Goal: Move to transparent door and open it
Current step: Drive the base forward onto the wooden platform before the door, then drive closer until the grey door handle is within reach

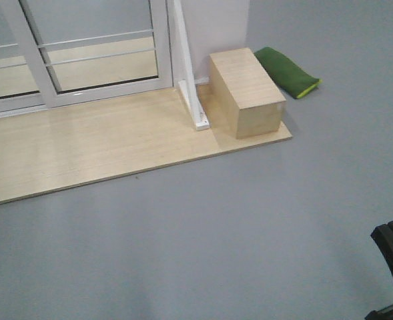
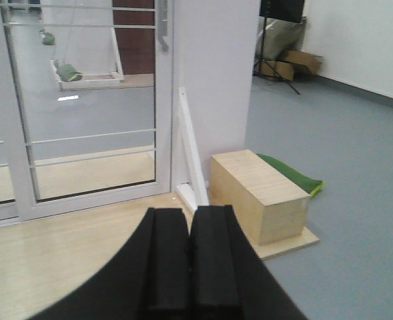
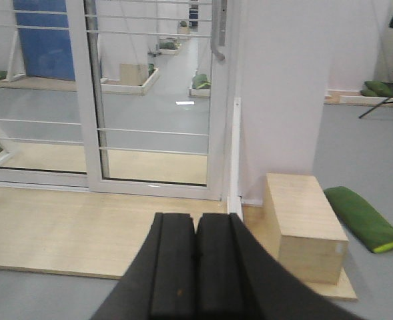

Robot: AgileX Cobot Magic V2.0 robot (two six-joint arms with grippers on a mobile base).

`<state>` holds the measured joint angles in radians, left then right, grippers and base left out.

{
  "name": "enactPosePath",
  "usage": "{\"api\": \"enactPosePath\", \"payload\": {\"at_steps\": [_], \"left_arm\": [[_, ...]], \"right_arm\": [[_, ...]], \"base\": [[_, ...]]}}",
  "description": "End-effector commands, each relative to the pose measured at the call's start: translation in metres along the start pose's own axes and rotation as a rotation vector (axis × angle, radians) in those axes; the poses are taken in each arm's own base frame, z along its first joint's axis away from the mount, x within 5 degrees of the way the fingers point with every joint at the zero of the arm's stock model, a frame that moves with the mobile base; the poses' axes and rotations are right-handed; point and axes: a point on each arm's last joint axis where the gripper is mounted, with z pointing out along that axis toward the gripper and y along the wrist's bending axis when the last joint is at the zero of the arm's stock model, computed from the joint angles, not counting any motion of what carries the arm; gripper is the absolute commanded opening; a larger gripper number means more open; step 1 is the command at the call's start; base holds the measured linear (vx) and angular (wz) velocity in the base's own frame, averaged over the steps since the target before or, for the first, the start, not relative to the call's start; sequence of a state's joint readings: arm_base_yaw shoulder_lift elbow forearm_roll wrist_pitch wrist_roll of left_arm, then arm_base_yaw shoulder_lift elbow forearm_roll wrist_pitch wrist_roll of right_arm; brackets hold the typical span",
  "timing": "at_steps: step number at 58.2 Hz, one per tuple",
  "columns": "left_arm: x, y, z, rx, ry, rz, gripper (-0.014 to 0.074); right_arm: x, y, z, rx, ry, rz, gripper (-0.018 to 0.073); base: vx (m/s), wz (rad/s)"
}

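The transparent door [image 3: 156, 100] is a glass panel in a white frame with thin white bars, standing shut on a wooden platform [image 3: 63, 227]. Its grey handle [image 3: 218, 37] hangs at the frame's right edge, high in the right wrist view. The left wrist view shows the same door [image 2: 89, 100] and handle [image 2: 162, 40], and the front view shows only the door's lower part [image 1: 99, 53]. My left gripper [image 2: 189, 212] and right gripper [image 3: 197, 217] are both shut on nothing, well short of the door over the grey floor.
A wooden box [image 1: 246, 90] sits on the platform's right end beside a slanted white brace [image 1: 191, 100]. A green cushion [image 1: 286, 70] lies on the grey floor behind it. A white wall [image 3: 276, 100] adjoins the door. A similar glass panel [image 3: 36, 100] stands left.
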<state>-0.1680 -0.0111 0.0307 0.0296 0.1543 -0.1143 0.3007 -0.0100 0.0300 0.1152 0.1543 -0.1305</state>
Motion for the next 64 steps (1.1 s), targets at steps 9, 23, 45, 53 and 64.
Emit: {"api": "enactPosePath", "payload": {"at_steps": [9,23,45,53,64], "left_arm": [[-0.0039,-0.0009,-0.0006,0.016,-0.084,-0.01,-0.0006],[-0.0039,-0.0009,-0.0006,0.016,-0.084,-0.01,-0.0006],[-0.0039,-0.0009,-0.0006,0.016,-0.084,-0.01,-0.0006],[-0.0039,-0.0009,-0.0006,0.016,-0.084,-0.01,-0.0006],[-0.0039,-0.0009,-0.0006,0.016,-0.084,-0.01,-0.0006]], "right_arm": [[-0.0068,-0.0011,-0.001,0.014,-0.092,-0.011,-0.0005],[-0.0068,-0.0011,-0.001,0.014,-0.092,-0.011,-0.0005],[-0.0068,-0.0011,-0.001,0.014,-0.092,-0.011,-0.0005],[-0.0068,-0.0011,-0.001,0.014,-0.092,-0.011,-0.0005],[-0.0068,-0.0011,-0.001,0.014,-0.092,-0.011,-0.0005]], "base": [[0.52,0.54],[0.53,0.53],[0.54,0.24],[0.53,0.01],[0.5,-0.06]]}}
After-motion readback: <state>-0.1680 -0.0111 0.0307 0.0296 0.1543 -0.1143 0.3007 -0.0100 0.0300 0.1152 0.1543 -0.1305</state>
